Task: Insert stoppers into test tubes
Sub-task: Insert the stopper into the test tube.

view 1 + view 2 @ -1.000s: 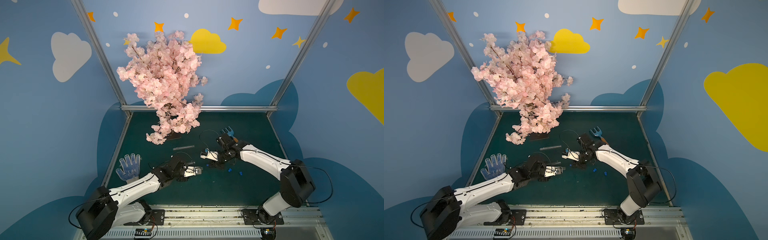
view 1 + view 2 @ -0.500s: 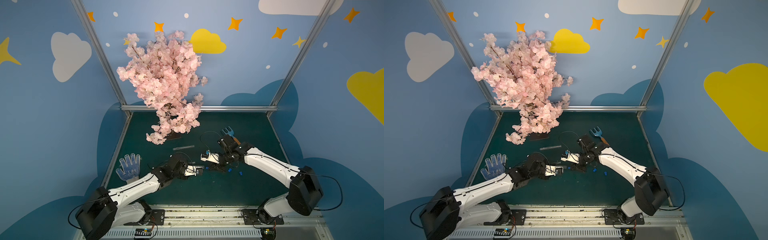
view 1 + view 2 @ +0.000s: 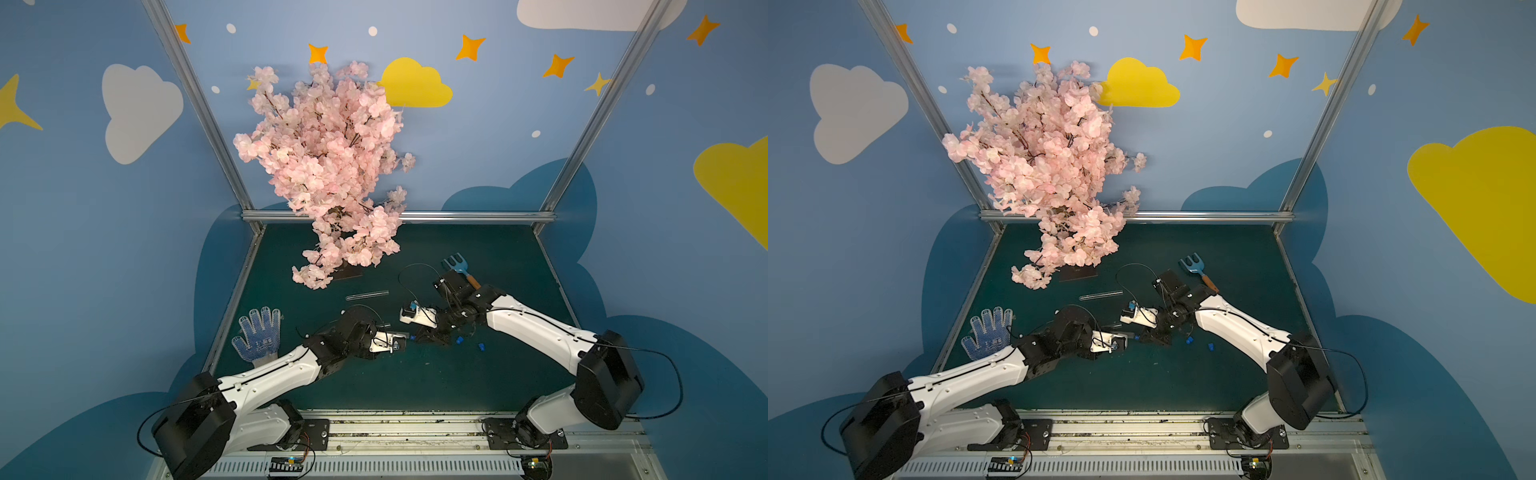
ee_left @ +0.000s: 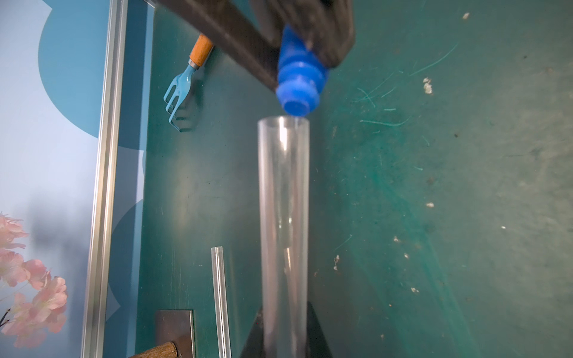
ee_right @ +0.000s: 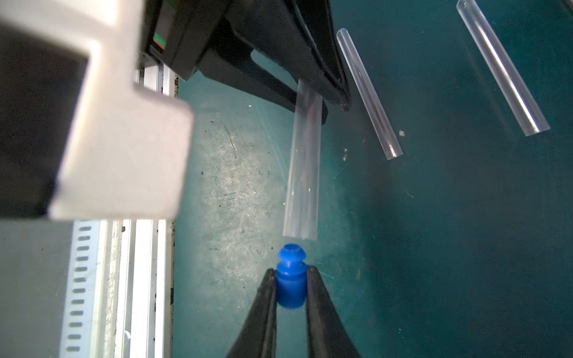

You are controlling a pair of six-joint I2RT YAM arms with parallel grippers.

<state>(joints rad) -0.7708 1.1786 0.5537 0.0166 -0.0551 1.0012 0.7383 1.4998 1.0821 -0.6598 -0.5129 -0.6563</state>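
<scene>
My left gripper (image 4: pixel 283 313) is shut on a clear test tube (image 4: pixel 283 217) whose open mouth points at my right gripper (image 5: pixel 290 274). That gripper is shut on a bright-blue stopper (image 5: pixel 290 279), pinched by its wide end. The stopper's narrow tip (image 4: pixel 296 107) sits just at the tube's rim; the right wrist view shows a thin gap before the held tube (image 5: pixel 302 173). Two more test tubes (image 5: pixel 369 93) (image 5: pixel 502 68) lie on the mat. Two loose stoppers (image 3: pixel 459 340) (image 3: pixel 481 345) lie beside the right gripper (image 3: pixel 422 336), away from the left gripper (image 3: pixel 401 337).
A pink blossom tree (image 3: pixel 328 166) on a dark base stands at the back left. A blue garden fork (image 3: pixel 457 266) with an orange handle lies behind the right arm. A blue-dotted glove (image 3: pixel 258 332) lies at the left edge. One tube (image 3: pixel 367 295) lies mid-mat.
My right arm has swung its elbow outward and carried the stopper closer to the mouth of the held tube. The left arm has barely moved.
</scene>
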